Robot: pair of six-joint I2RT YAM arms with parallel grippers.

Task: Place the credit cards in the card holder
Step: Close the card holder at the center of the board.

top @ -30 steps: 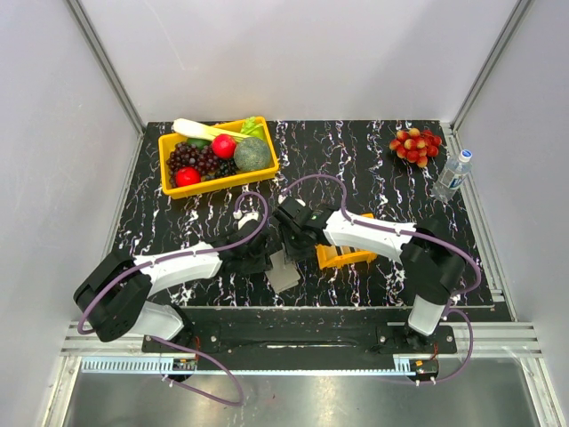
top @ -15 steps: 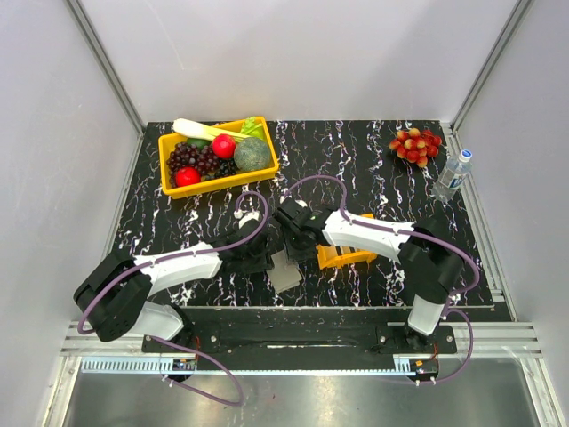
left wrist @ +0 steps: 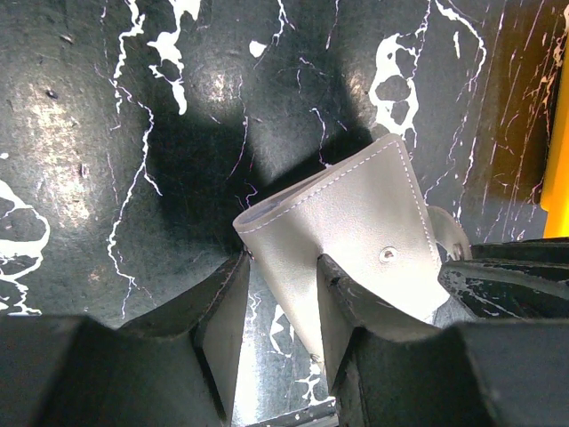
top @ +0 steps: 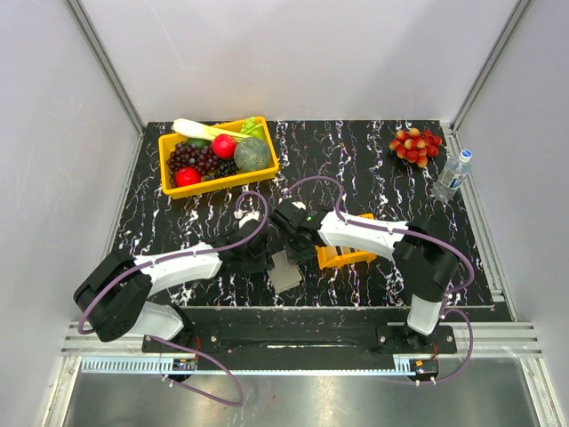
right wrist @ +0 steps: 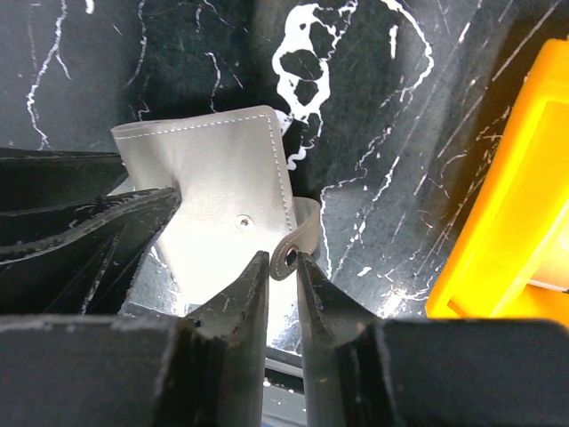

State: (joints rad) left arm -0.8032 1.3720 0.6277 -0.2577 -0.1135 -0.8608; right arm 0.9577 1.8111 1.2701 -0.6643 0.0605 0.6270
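Note:
The taupe-grey card holder [top: 286, 274] lies folded near the table's front middle, with both grippers on it. My left gripper [top: 267, 257] has its jaws around the holder's left edge [left wrist: 356, 218], one finger at the corner and the other on its face. My right gripper [top: 290, 253] is nearly shut, pinching the holder's snap strap [right wrist: 305, 227] between its tips beside the holder's body [right wrist: 222, 169]. Credit cards show partly in the orange tray. The right arm covers much of the small orange tray [top: 348, 259].
The orange tray sits just right of the holder; it also shows in the right wrist view [right wrist: 516, 178]. A yellow bin [top: 169, 169] of fruit and vegetables stands at the back left. A bunch of red fruit [top: 415, 144] and a water bottle [top: 452, 175] are at the back right.
The right arm has shifted slightly left toward the holder. The left arm and the holder have barely moved.

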